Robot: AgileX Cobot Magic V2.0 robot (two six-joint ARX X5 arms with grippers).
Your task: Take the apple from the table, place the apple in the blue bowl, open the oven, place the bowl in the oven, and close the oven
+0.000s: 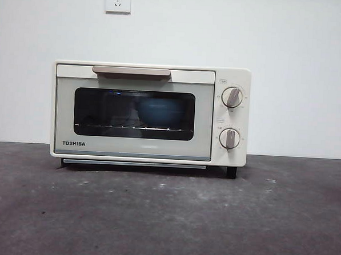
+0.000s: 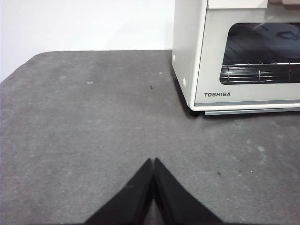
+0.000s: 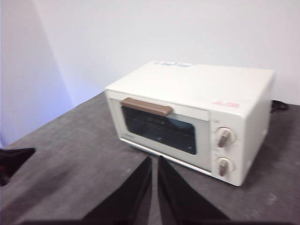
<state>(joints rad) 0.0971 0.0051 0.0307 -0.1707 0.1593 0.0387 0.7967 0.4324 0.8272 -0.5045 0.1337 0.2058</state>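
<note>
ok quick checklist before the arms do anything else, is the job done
1. oven door closed: ok, flush in front view.
2. blue bowl inside on the rack: ok, seen through the window.
3. apple in the bowl: cannot tell, hidden by the bowl's wall and dark glass.
4. left gripper clear of the oven: ok, jaws shut over the table.
5. right gripper clear: ok, jaws shut, holding nothing.

The left gripper (image 2: 153, 161) has two smooth black jaws, wide low down and thin like a wedge at the tips. The right gripper (image 3: 155, 159) looks the same: two plain black pointed jaws, with no marks on them
</note>
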